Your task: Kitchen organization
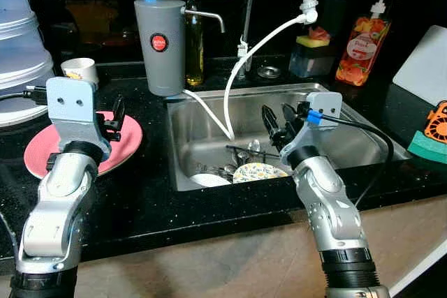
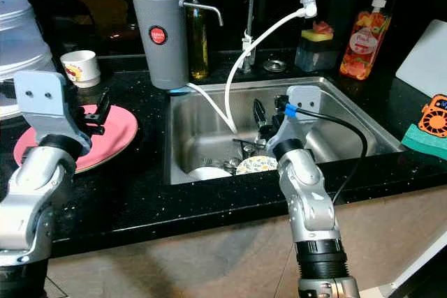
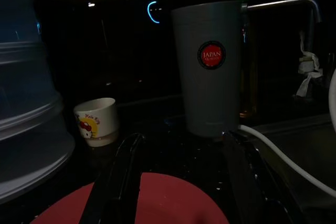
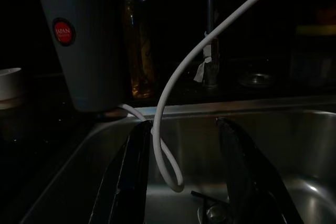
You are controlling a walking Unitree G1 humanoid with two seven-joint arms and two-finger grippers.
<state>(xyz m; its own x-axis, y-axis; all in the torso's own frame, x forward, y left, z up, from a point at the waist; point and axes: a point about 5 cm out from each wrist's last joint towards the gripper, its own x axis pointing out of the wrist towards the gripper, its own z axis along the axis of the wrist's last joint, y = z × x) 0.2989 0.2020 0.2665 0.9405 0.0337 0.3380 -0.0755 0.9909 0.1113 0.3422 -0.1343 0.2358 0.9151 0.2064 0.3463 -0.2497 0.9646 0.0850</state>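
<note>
left gripper [image 1: 115,122] jaws apart over pink plate [image 1: 129,139] | right gripper [image 1: 280,123] jaws apart above dishes [image 1: 257,171] in sink [image 1: 181,151]

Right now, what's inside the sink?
In the sink: a patterned plate, a white dish, some cutlery and a hanging loop of a white hose. The right end effector hangs open over them. The drain is covered.

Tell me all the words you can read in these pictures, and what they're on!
"JAPAN": red round badge on the grey canister.
Smaller word under it: too small to read.
Cartoon cup: tiny red lettering, too blurred.
Soap bottle label: blurred, unreadable.
Orange tool: no readable text.
</note>
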